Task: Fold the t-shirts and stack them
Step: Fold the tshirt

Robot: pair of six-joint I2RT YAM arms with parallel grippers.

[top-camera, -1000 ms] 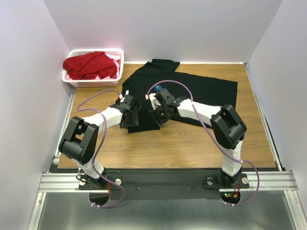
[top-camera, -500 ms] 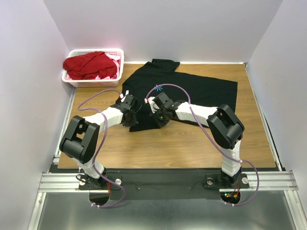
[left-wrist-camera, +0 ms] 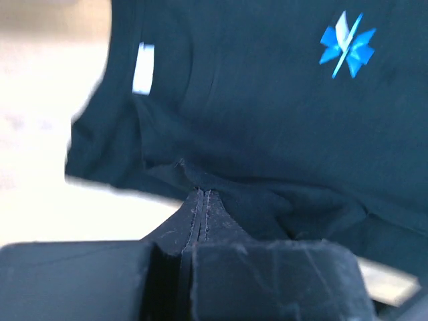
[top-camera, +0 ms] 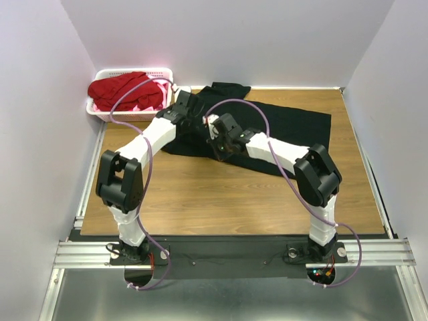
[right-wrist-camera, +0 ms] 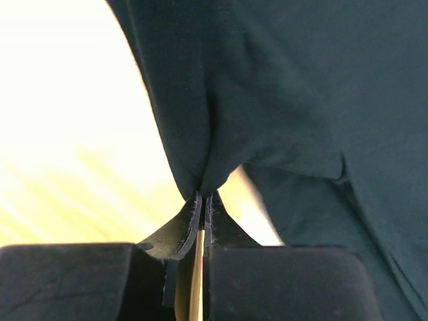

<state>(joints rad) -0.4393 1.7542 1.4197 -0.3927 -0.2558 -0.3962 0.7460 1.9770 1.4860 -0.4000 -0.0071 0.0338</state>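
Fold step | black shirt [top-camera: 294, 127] lies upper centre-right of top view | my left gripper [left-wrist-camera: 202, 200] clamps a pinch of its edge | my right gripper [right-wrist-camera: 202, 200] clamps another pinch | judgement: I must carry both pinches level, at equal pace, or the fold skews.

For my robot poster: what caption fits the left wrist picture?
Shut left fingers pinching the black t-shirt, its blue logo showing.
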